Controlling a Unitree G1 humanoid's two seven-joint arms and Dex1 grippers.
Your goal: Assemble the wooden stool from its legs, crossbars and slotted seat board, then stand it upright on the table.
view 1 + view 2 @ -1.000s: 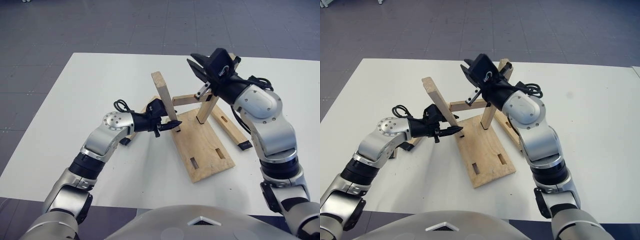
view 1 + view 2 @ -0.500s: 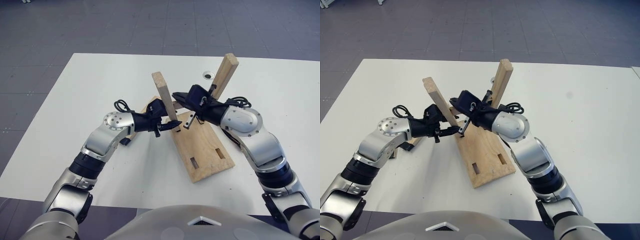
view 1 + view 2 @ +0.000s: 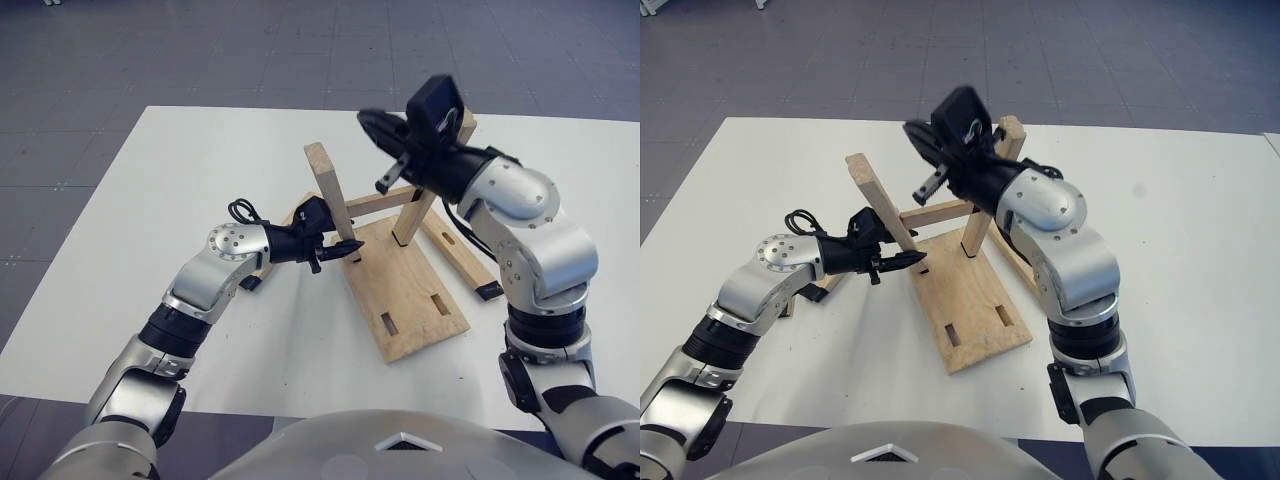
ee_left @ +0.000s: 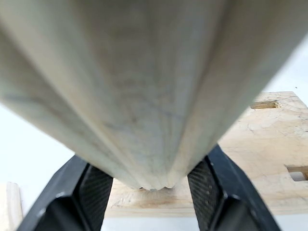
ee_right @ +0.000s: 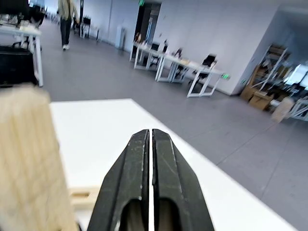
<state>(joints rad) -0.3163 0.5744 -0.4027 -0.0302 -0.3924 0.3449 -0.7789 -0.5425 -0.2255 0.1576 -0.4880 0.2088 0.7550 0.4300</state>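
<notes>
The slotted seat board point(image 3: 405, 290) lies flat on the white table point(image 3: 180, 180). A wooden leg point(image 3: 322, 185) stands tilted on its far-left corner, and my left gripper point(image 3: 338, 250) is shut on that leg's foot; the black fingers point(image 4: 96, 190) clamp the leg point(image 4: 144, 86) from both sides. A crossbar point(image 3: 375, 201) joins it to a second tilted leg point(image 3: 418, 212). My right gripper point(image 3: 370, 120) hangs above the crossbar, shut with nothing in it; its closed tips point(image 5: 152, 132) point out over the table.
Another leg point(image 3: 455, 250) with a black foot point(image 3: 490, 291) lies on the table right of the board. A further wooden piece point(image 3: 290, 215) lies under my left arm. The board's two near slots point(image 3: 953, 337) stand open.
My right arm dipped to the crossbar beside the left leg half a second ago and has risen again above the frame. The left gripper keeps its hold and has not moved.
</notes>
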